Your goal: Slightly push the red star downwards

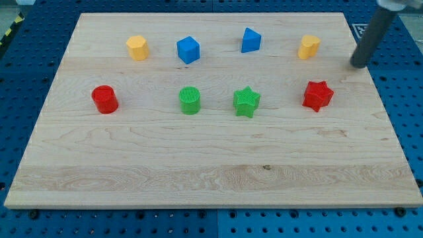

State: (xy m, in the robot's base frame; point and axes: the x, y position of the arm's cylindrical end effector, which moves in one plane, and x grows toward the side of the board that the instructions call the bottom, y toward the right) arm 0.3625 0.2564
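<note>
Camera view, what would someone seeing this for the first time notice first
Eight bright blocks in two rows on a pale wooden board stand out first. The upper row holds two yellow and two blue blocks; the lower row runs red cylinder, green cylinder, green star, red star. At the view's top right the dark rod comes down, my tip above and right of the red star, not touching it.

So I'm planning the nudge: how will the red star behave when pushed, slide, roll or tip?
The red star looks squat and sits flat on the wooden board, so it should probably slide rather than tip. Its points may make it twist if hit off-centre. My tip is up and to the view's right, apart from it.
</note>
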